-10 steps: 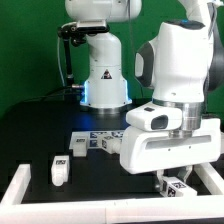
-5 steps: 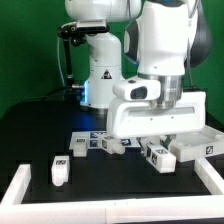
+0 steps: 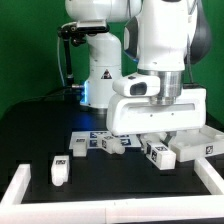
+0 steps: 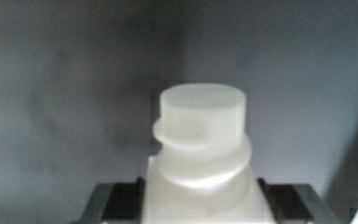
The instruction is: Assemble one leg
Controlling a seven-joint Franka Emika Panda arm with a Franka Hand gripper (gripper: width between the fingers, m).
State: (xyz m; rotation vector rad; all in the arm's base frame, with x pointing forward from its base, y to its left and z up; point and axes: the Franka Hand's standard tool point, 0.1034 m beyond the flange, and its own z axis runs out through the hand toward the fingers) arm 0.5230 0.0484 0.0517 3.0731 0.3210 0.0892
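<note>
**Leg's clamped in the jaws, one stray part sitting off to the side**

In the wrist view the gripper (image 4: 202, 200) has its jaws squeezed onto a white leg (image 4: 202, 140). The dark fingers (image 4: 123, 200) press on both sides of its wider part, and the narrower rounded end pokes out toward the camera. Everything behind it is grey blur, so there's nothing useful there.

In the exterior view the same gripper (image 3: 160, 143) hangs under the big white hand, with the leg (image 3: 162, 153) tucked right below it over the black table (image 3: 40, 135). I honestly can't tell whether the leg is touching the table or just clear of it.

Just beside it, toward the exterior view's right, lies a wide white piece (image 3: 205, 143). Some small tagged white parts (image 3: 95, 143) sit behind, toward the exterior view's left. A short white block (image 3: 60, 170) stands well apart on that side, near the white rim (image 3: 20, 185).
</note>
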